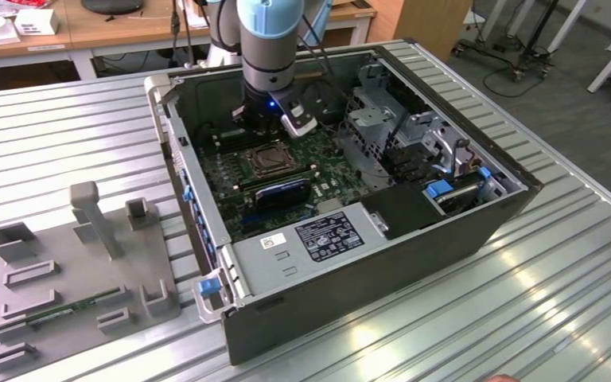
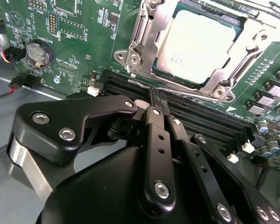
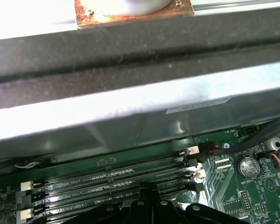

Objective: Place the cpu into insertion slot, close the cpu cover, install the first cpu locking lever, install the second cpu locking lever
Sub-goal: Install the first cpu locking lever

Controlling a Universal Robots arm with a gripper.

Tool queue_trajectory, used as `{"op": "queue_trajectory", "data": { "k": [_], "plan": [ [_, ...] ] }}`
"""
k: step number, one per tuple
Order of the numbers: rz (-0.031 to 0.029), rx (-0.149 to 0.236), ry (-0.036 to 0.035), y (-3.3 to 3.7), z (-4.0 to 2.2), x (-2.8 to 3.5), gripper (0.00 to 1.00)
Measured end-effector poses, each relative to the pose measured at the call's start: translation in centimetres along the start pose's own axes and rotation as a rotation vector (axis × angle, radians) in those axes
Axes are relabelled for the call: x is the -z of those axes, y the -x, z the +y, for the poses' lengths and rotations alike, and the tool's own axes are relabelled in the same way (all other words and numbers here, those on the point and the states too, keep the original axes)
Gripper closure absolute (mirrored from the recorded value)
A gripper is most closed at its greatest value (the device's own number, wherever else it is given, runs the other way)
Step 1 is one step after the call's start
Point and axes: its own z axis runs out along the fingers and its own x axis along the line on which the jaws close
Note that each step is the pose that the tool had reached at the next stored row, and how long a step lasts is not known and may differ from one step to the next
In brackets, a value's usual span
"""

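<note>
In the second wrist view the cpu (image 2: 200, 44) lies flat in the insertion slot (image 2: 130, 57), its pale metal top showing through the window of the cpu cover (image 2: 148, 29), which is folded down over it. A thin silver locking lever (image 2: 189, 94) runs along the socket edge beside the memory slots. My gripper (image 2: 158, 99) is shut, its black fingertips together and resting on that lever rod. In the exterior view the gripper (image 1: 268, 131) hangs inside the computer case, just behind the insertion slot (image 1: 266, 161).
Long black memory slots (image 2: 205, 119) lie between the gripper and the socket. A coin battery (image 2: 38, 52) sits on the green board. The case wall (image 3: 140, 116) stands close by, and a drive cage (image 1: 382, 119) rises beside the board. A grey fixture plate (image 1: 72, 263) lies on the exterior view's left.
</note>
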Motion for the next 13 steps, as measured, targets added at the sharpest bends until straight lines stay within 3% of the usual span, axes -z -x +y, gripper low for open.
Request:
{"op": "queue_trajectory", "data": {
  "k": [13],
  "plan": [
    [0.0001, 0.0, 0.0006, 0.06, -0.24, 0.07, 0.89]
  ]
}}
